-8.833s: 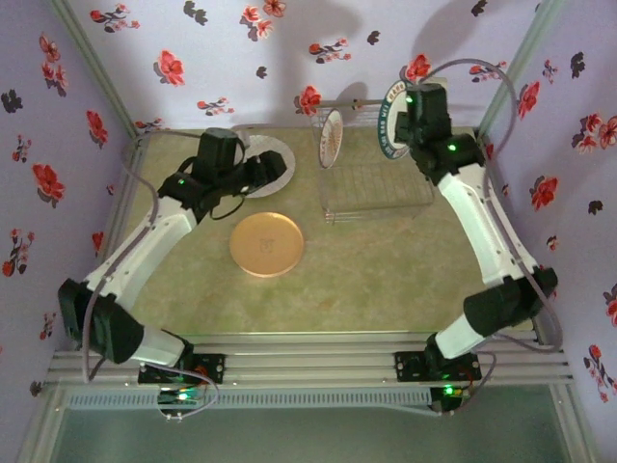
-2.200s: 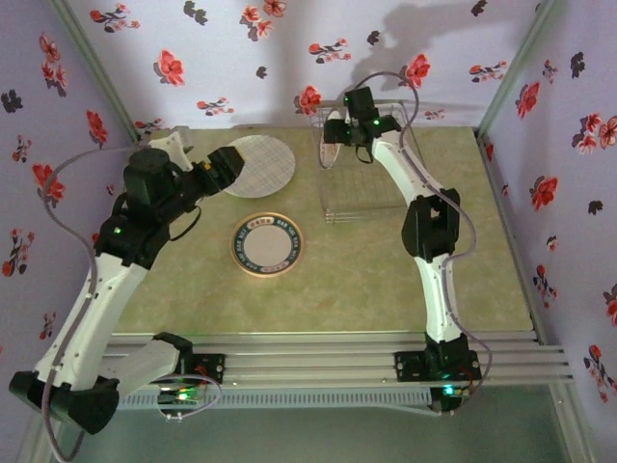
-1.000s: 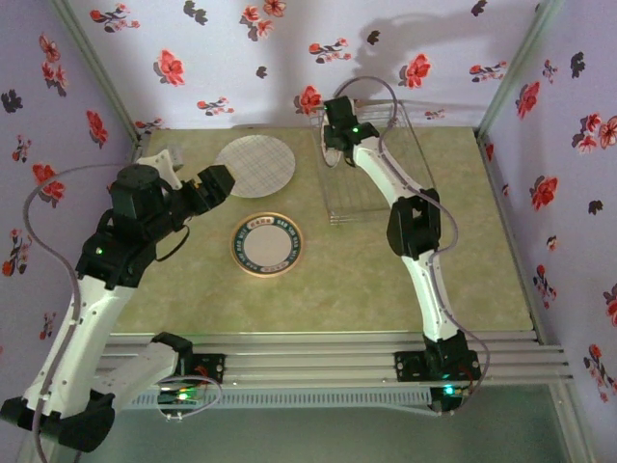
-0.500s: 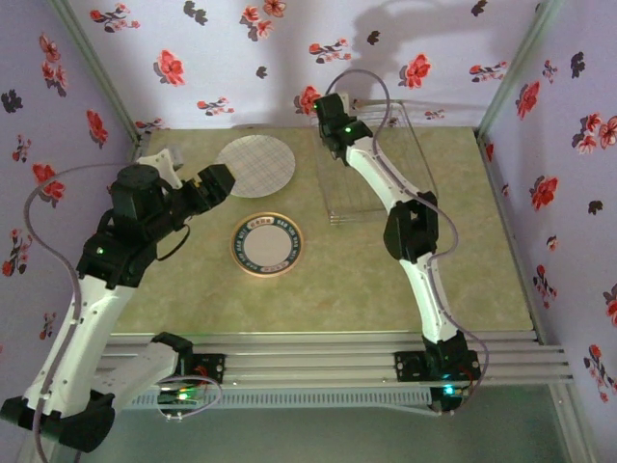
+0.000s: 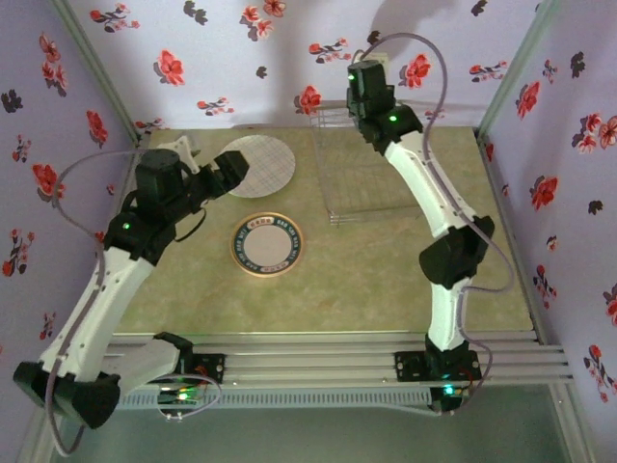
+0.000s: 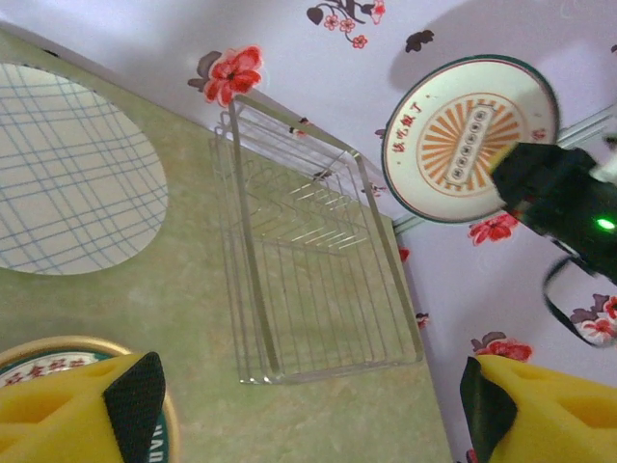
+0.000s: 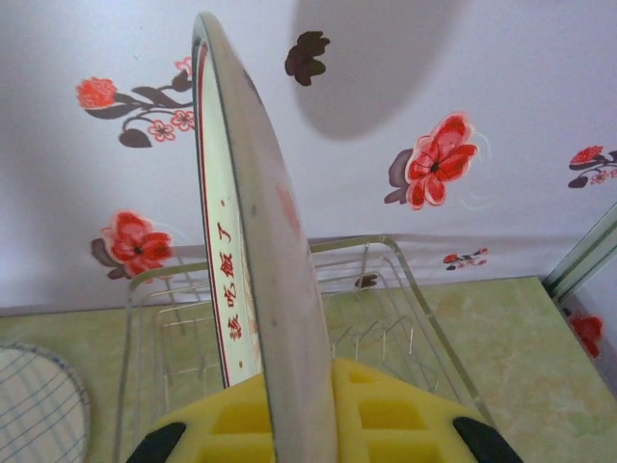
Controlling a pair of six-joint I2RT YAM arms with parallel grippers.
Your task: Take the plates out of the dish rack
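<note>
The right gripper [image 7: 301, 417] is lifted high at the back of the desk [image 5: 366, 280], in front of the flowered wall. Its 2 yellow jaws are pinching the lower edge of a round white plate with a dark green rim and an orange-red sunburst centre [image 6: 468, 140]. This plate stands upright in the air and turns its thin edge to the right wrist camera. It is above the back part of the thin silver wire dish rack [image 5: 376, 183] and does not touch the wires.

The rack lies on the far right part of the pale green marbled desk, with its raised wire back toward the wall.

The left gripper [image 6: 308, 395] is over the desk beside the left edge of a round pale plate with blue-grey checked lines [image 5: 256, 162], which lies flat to the left of the rack. Its jaws are spread wide and they hold nothing. No jaw touches the checked plate.

Nearer to the arm bases, a round orange-yellow plate [image 5: 236, 244] lies flat on the desk, and a smaller white plate with a green rim [image 5: 267, 241] lies on top of it.
</note>
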